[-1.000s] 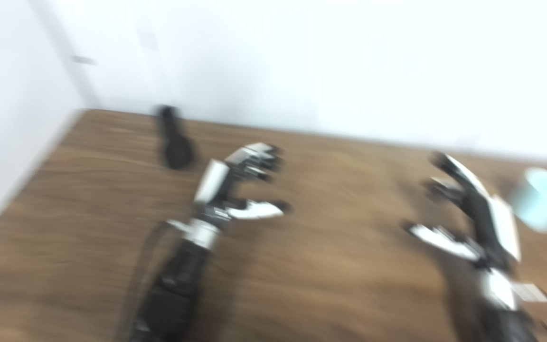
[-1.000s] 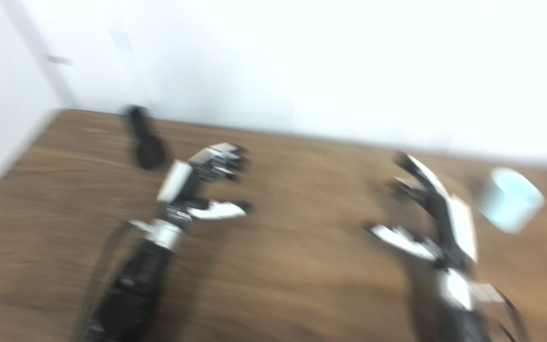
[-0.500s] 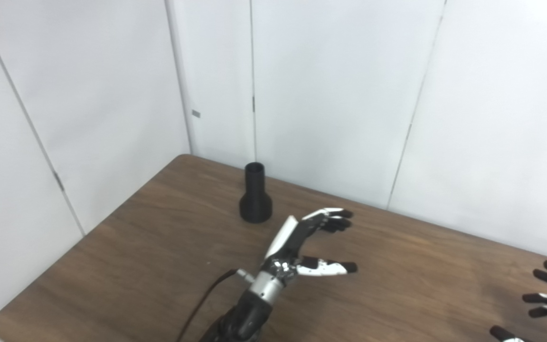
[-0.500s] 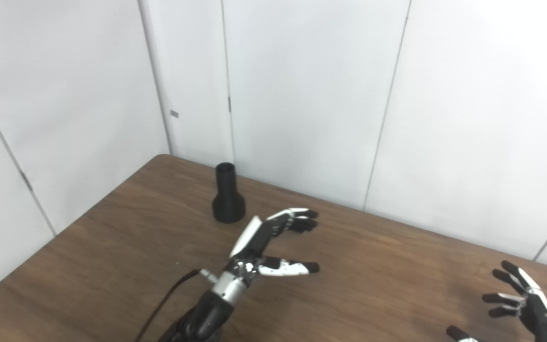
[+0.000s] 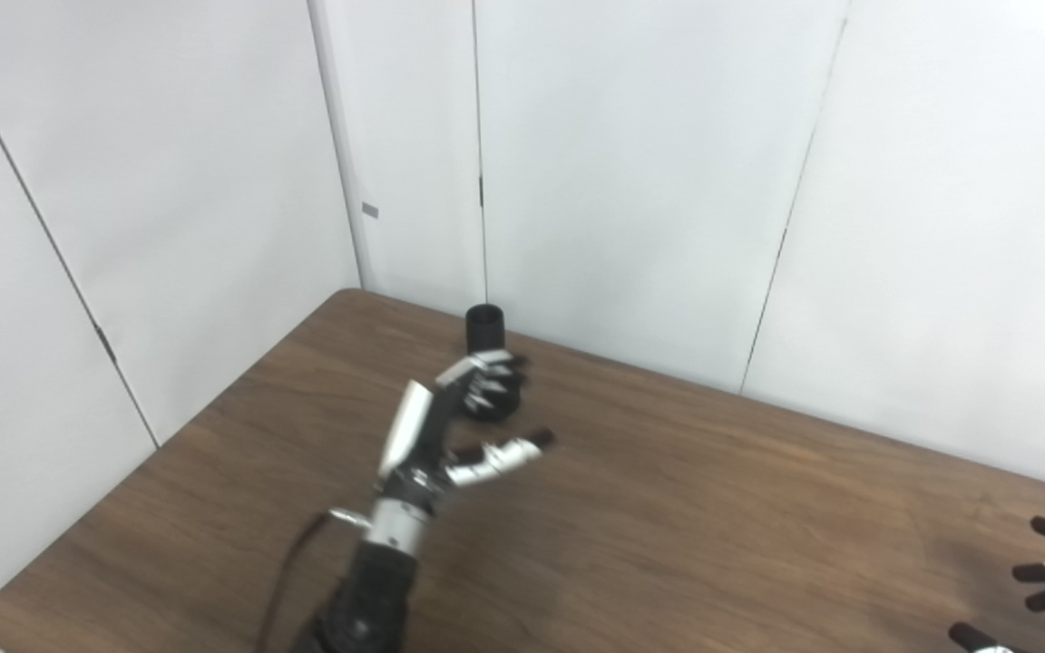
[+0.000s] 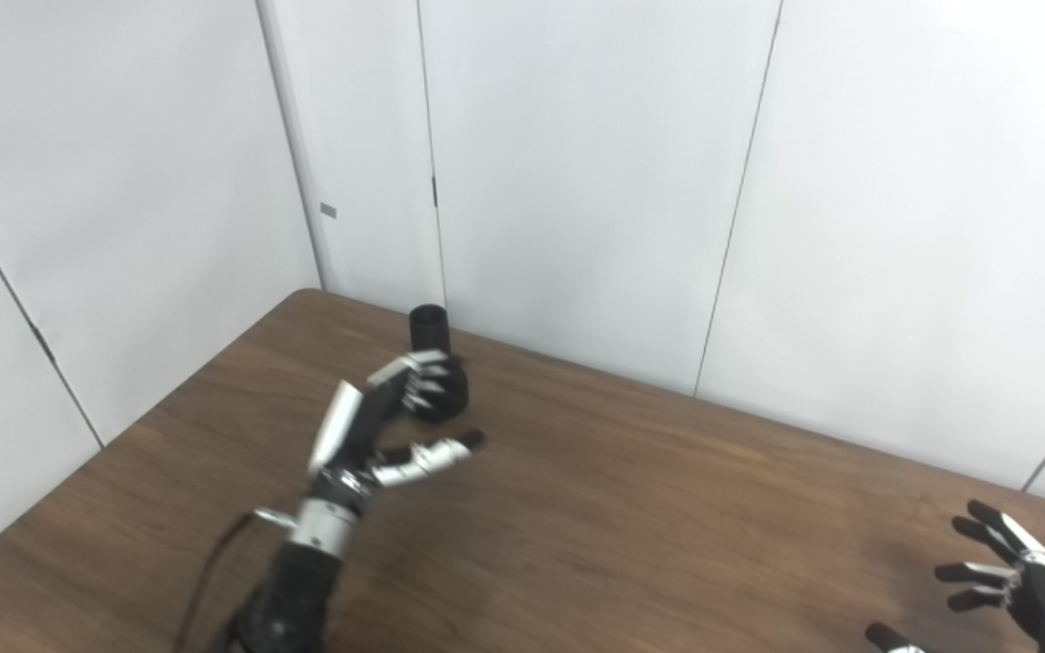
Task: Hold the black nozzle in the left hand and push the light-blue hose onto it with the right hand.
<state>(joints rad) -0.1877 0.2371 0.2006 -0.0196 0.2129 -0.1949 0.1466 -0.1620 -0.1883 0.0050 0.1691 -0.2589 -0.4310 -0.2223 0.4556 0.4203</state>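
Right hand (image 6: 1017, 588): sitting at the bottom right corner over the table, partly cut off by the frame; fingers spreading apart, holding nothing.
Table (image 5: 713, 508): dark wood top, filling the lower half.
Left hand (image 5: 450, 426): reaching up from the bottom left, fingers partly curled, thumb sticking out right; fingertips overlapping the nozzle base, contact unclear, slight blur.
Black nozzle (image 5: 486, 328): standing upright near the table's far edge, narrow neck up.
Wall panels (image 5: 631, 181): white, standing behind the table.
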